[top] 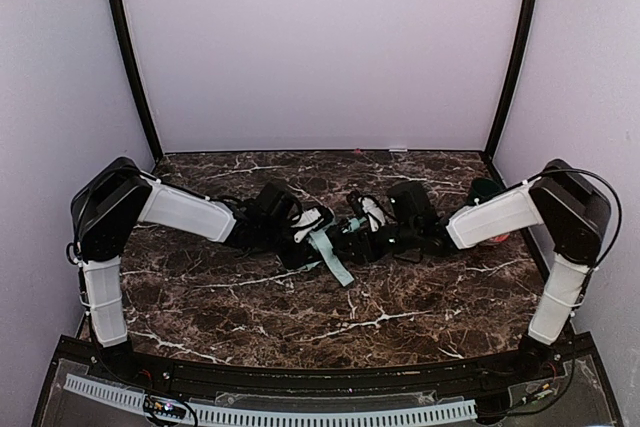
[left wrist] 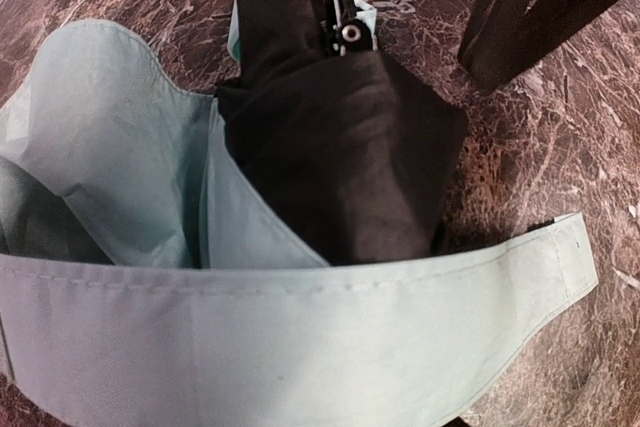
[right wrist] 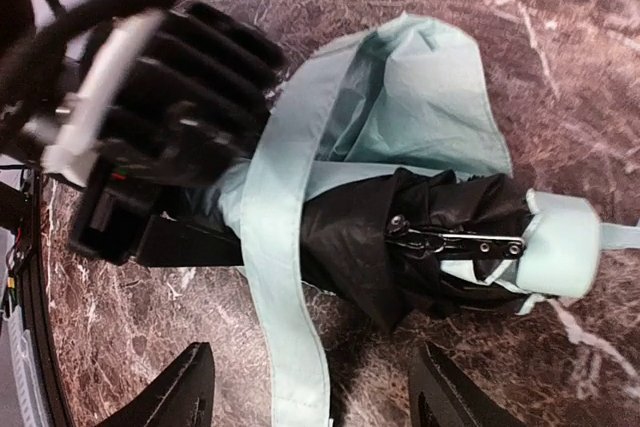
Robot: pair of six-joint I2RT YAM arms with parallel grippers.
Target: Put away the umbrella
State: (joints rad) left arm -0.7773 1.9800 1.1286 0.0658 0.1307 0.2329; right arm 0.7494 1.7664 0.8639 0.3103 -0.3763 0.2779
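On the desk point(top: 250, 317), top view: the umbrella point(top: 331, 253) is seen at the middle, between the left end effector point(top: 303, 230) and the right end effector point(top: 364, 238). A dark green cup point(top: 485, 190) is partly hidden behind the right arm.

Left wrist view: mint canopy and black underside fill the frame. The left end effector's fingers are covered by fabric, so its grip cannot be told.

Right wrist view: the right end effector is spread open, fingers point(right wrist: 190, 392) set wide apart, with the mint band point(right wrist: 290, 347) passing between them. The handle point(right wrist: 560, 245) points right.
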